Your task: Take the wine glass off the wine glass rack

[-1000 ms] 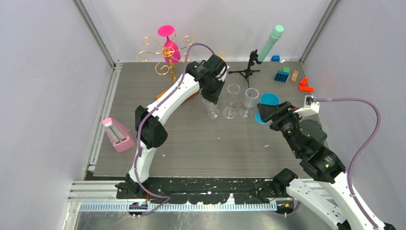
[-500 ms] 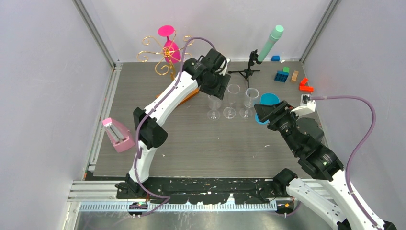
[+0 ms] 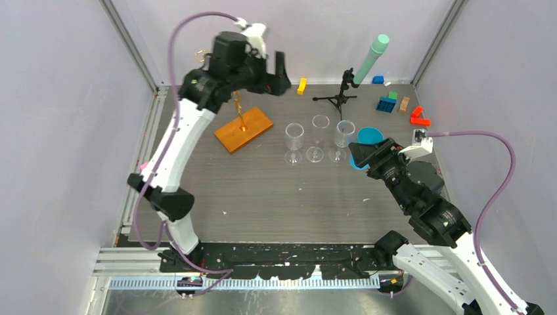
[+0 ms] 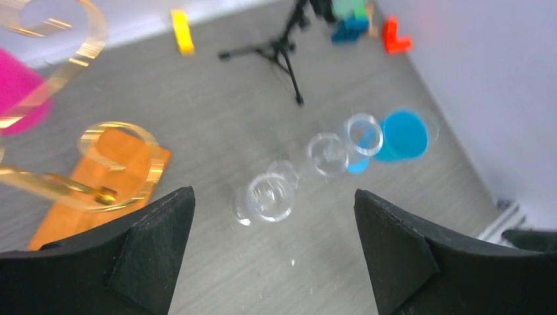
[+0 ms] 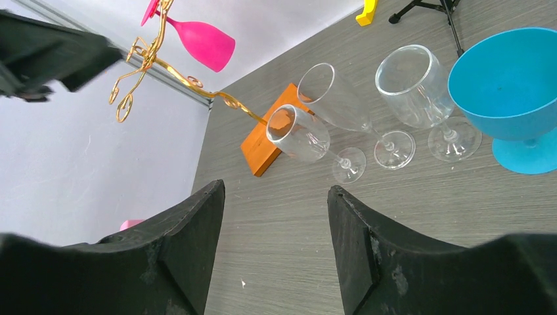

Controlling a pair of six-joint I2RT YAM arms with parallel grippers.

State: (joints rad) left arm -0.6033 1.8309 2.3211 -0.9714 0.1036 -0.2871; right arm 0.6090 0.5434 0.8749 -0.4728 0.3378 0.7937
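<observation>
The wine glass rack [image 3: 244,128] is seen at the back of the table [image 3: 276,197] on the left arm's side, and every place below is given from it. A pink wine glass [image 5: 205,41] is held on the rack's gold wire, with its foot at the top of the wire and its bowl slanting away below. The left gripper [image 4: 274,190] is raised high over the rack, so that the curled arms are mostly hidden in the top view. Its jaws are spread wide and nothing is held between them. In the left wrist view the blurred spirals and the pink bowl are found at the left edge. Three clear wine glasses [image 3: 319,136] are stood upright in a row on the table beside the rack, on the right arm's side. A blue goblet [image 3: 370,136] is set past the row's far end from the rack. The right gripper [image 5: 276,186] is kept high just beside that goblet and well apart from the rack, with its jaws parted and nothing gripped. A black tripod [image 3: 338,98] and a yellow block [image 3: 302,85] are placed behind the row.
</observation>
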